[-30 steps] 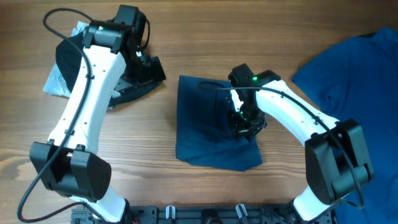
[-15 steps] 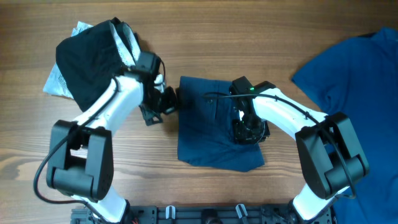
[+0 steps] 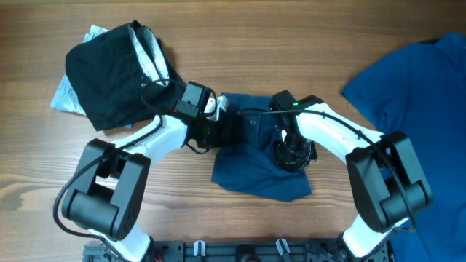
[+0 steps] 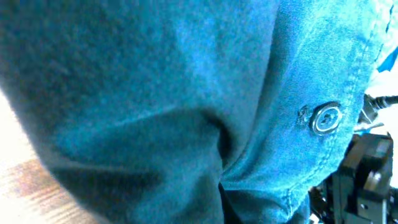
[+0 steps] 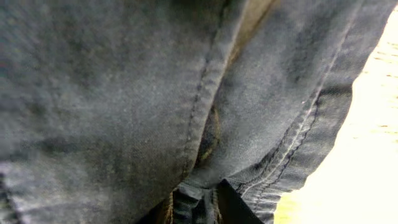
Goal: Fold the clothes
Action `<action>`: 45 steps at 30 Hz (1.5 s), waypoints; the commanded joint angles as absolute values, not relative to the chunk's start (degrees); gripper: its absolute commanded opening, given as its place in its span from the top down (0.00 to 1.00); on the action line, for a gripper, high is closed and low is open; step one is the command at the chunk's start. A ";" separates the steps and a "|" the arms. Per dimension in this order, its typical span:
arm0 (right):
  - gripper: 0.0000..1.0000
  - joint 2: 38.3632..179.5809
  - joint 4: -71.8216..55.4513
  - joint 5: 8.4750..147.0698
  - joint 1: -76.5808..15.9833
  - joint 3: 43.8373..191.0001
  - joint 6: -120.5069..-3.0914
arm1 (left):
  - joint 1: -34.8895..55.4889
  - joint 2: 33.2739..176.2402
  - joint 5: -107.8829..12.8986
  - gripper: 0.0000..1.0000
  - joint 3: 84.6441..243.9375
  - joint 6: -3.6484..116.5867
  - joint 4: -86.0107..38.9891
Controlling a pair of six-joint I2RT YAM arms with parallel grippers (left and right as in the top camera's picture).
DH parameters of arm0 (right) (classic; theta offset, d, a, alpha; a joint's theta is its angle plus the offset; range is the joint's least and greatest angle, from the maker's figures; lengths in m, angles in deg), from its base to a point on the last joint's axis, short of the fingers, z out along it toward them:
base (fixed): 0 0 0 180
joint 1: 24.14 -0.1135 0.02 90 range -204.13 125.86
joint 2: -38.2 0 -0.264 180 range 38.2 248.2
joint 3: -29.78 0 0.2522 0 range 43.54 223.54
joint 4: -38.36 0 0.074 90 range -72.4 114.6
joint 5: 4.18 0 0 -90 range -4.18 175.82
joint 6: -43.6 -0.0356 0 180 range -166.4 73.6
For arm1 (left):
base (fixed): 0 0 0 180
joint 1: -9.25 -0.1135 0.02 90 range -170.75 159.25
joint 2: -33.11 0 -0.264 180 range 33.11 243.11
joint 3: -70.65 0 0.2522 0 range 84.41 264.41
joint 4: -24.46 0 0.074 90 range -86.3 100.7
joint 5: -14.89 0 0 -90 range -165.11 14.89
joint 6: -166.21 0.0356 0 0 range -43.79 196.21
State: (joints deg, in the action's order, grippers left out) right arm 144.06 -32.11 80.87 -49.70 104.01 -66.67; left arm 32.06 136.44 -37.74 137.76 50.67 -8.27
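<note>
The dark teal shorts (image 3: 251, 171) lie rumpled in the middle of the table. My left gripper (image 3: 224, 125) is at their upper left edge and shut on the cloth, which bunches toward it. Cloth fills the left wrist view, so the fingers are hidden there. The waistband with its pale button (image 4: 326, 118) shows at the right. My right gripper (image 3: 291, 154) presses down on the right half of the shorts. In the right wrist view a seamed fold (image 5: 193, 193) is pinched between its dark fingers (image 5: 236, 202).
A black garment with pale lining (image 3: 109, 73) lies at the back left. A larger royal-blue shirt (image 3: 415, 94) covers the right side. Bare wooden table (image 3: 291, 44) lies behind the shorts. The two grippers stand close together, and right arm parts (image 4: 367, 174) show in the left wrist view.
The left arm swung from the black garment over to the shorts' left edge and shut there. That edge has bunched rightward. The right gripper stayed on the shorts.
</note>
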 commanded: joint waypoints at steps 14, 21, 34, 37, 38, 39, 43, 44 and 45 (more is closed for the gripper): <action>0.43 113.79 -21.75 76.71 -49.19 105.80 -70.39 | -6.19 121.27 -27.19 0.96 156.97 56.39 -11.24; 0.44 113.84 -25.33 75.79 -49.19 105.80 -70.37 | -18.82 135.50 -40.50 0.00 156.97 61.86 -13.38; 0.34 112.98 -21.68 75.62 -49.19 106.17 -65.41 | -29.18 116.75 -37.68 0.00 162.56 61.07 -30.49; 0.26 110.43 -19.56 75.64 -49.19 109.47 -64.31 | -22.43 105.01 -37.22 0.00 162.83 66.34 -37.29; 0.22 109.62 -19.28 75.64 -49.19 110.89 -63.35 | -19.85 101.80 -38.44 0.01 162.83 67.08 -39.37; 0.20 108.57 -19.12 75.64 -49.19 112.73 -61.41 | -17.16 98.76 -40.94 0.00 162.83 67.06 -41.23; 0.08 103.43 -19.08 75.66 -49.19 117.82 -59.68 | -2.63 84.29 -57.98 0.00 162.80 66.75 -49.55; 0.01 101.99 -18.60 75.66 -49.19 118.24 -59.70 | 1.35 80.86 -62.86 0.01 162.80 66.75 -52.00; 0.01 100.70 -18.16 75.73 -49.19 118.24 -59.70 | 3.51 78.80 -65.57 0.00 162.80 66.75 -53.55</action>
